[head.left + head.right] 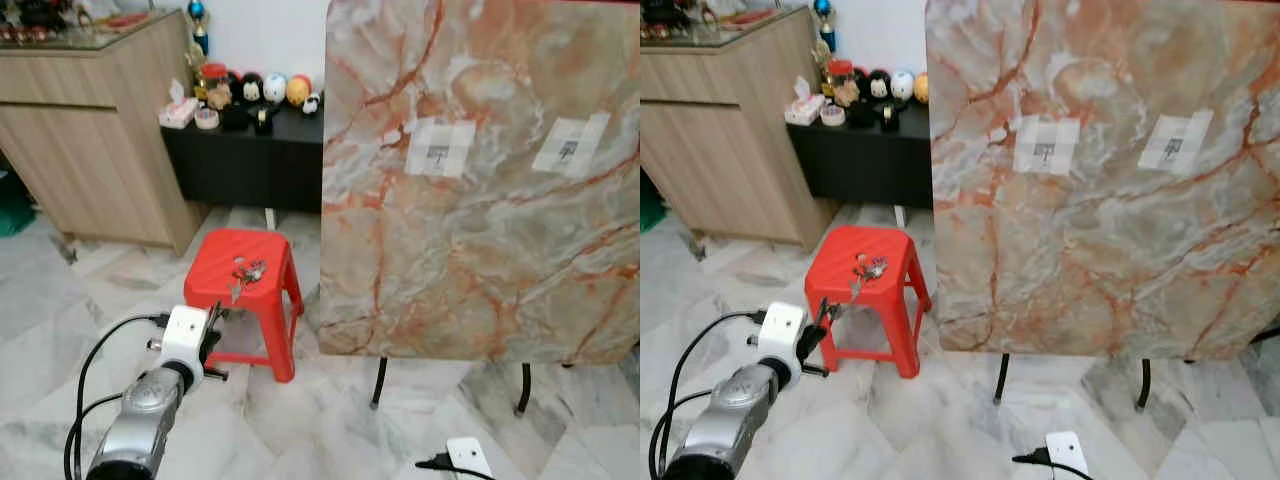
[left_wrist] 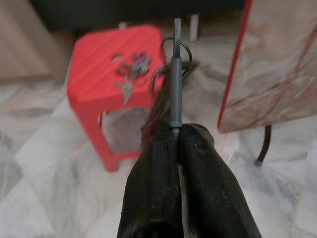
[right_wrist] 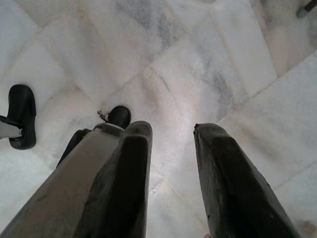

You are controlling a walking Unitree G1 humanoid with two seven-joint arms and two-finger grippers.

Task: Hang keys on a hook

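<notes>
The marble board point(image 1: 480, 200) is the biggest thing here. It stands upright on thin dark legs just beside the red stool point(image 1: 222, 250), on the stool's right, and serves as a stand-in wall. Two taped patches high on its face, well above stool height, each carry a small hook: the nearer hook point(image 1: 439, 153) and the farther hook point(image 1: 570, 147). Both face the robot, so a ring could be slipped on from the front.

Behind the stool, a wooden cabinet point(image 1: 90, 130) and a low black surface point(image 1: 245, 160) with small figurines play no part in the job.

The stool stands on the marble floor at about the height of the lowered arm, which puts its load within reach. Other keys point(image 1: 247, 271) lie loose in a small bunch on the middle of its seat, not yet picked up.

The left claw point(image 2: 174, 128) hovers just in front of the stool's near edge, aimed at the seat. Its fingers are pressed together on a key seen edge-on, on a wire ring point(image 2: 184, 49) with more keys, to be hung on a hook.

The right claw point(image 3: 171, 131) hangs idle over the floor, well to the right of the stool, its fingers spread and empty.
</notes>
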